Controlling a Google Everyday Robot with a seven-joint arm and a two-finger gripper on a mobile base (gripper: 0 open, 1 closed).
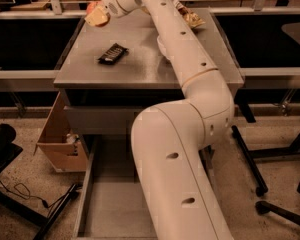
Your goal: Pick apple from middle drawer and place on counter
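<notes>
- The tool [96, 17] hovers over the far left corner of the surface [140, 69], pinching the apple [92, 7].
- The apple peeks out at the tool's upper left.
- The drawer [110, 209] stands open, well below.

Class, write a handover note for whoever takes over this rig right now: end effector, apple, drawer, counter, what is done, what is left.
The end effector is over the far left corner of the counter, the apple at its tip.
The middle drawer stands open; its visible floor is bare.
Done: apple out of the drawer.
Left: set it on the counter, clear of the dark packet.
</notes>
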